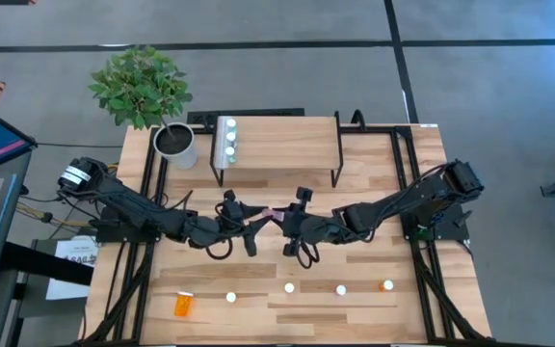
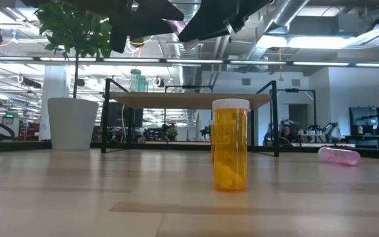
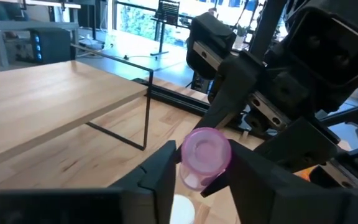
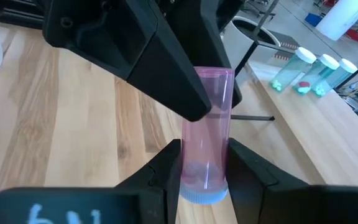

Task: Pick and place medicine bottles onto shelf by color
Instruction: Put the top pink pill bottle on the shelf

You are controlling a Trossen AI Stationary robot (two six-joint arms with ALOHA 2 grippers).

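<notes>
While both arms meet above the middle of the desk (image 1: 374,173), a pink bottle (image 4: 206,127) hangs between them, just in front of the shelf (image 1: 277,140). The right gripper (image 4: 204,163) pinches its capped end; the left gripper (image 3: 204,165) has its fingers around the other end. Three teal bottles (image 1: 228,137) stand on the shelf's left end. Along the near edge stand several bottles, with an orange bottle (image 1: 183,305) lying at far left.
</notes>
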